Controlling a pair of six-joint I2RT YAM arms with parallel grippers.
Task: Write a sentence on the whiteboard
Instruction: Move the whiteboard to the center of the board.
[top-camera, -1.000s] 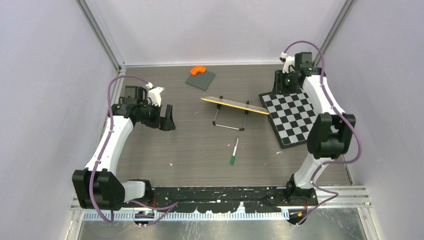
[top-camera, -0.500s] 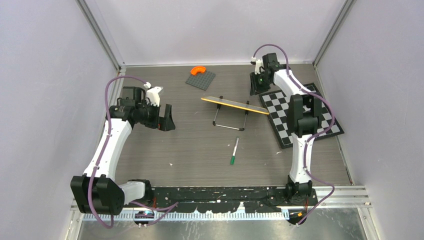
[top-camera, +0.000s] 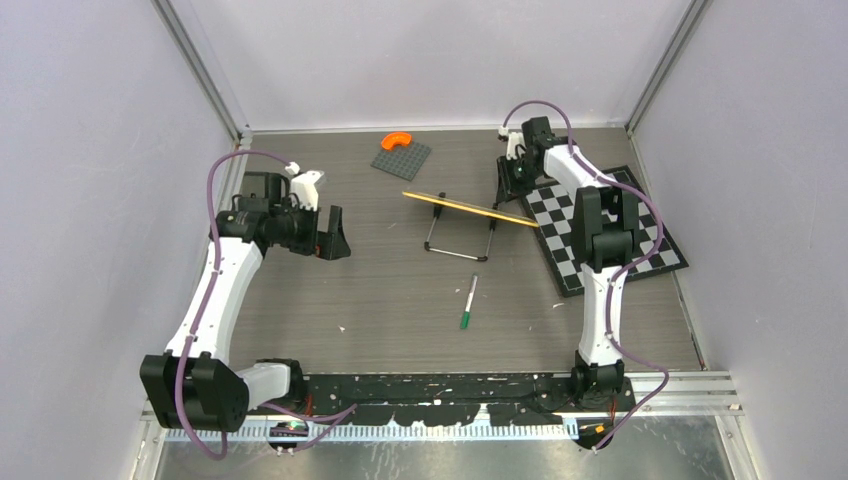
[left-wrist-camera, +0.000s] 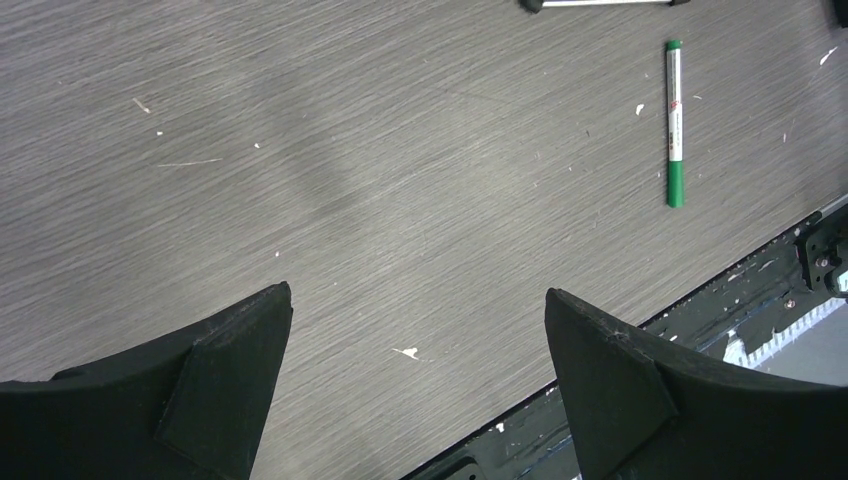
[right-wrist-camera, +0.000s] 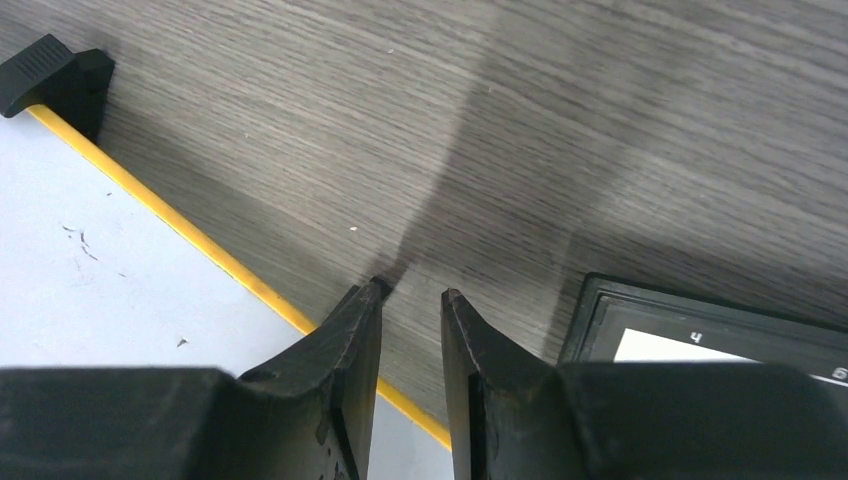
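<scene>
From the top camera I see the left pincer (top-camera: 335, 248) hanging wide open over the table (top-camera: 380, 290), holding nothing, with the whiteboard (top-camera: 470, 208) well off to its right, propped tilted on its silver wire stand (top-camera: 460, 240). The right pincer (top-camera: 510, 185) sits at the board's far right end, just behind its edge, and the checkerboard (top-camera: 600, 235) lies just to the right of it. A green marker (top-camera: 468, 302) lies on the table nearer to me than the board, apart from both pincers, and a grey plate (top-camera: 402, 158) with an orange piece (top-camera: 397, 140) sits far back. On the left wrist camera the fingers (left-wrist-camera: 230, 370) stand far apart over bare wood grain, with the marker ahead and to the right. On the right wrist camera the right pincer's fingers (right-wrist-camera: 345, 340) stand a narrow gap apart with nothing clamped between them; the board's yellow-framed edge runs under the left finger, its white face with a few dark specks to the left, a black clip (right-wrist-camera: 55, 75) far ahead on the left, and the checkerboard's corner just right.
</scene>
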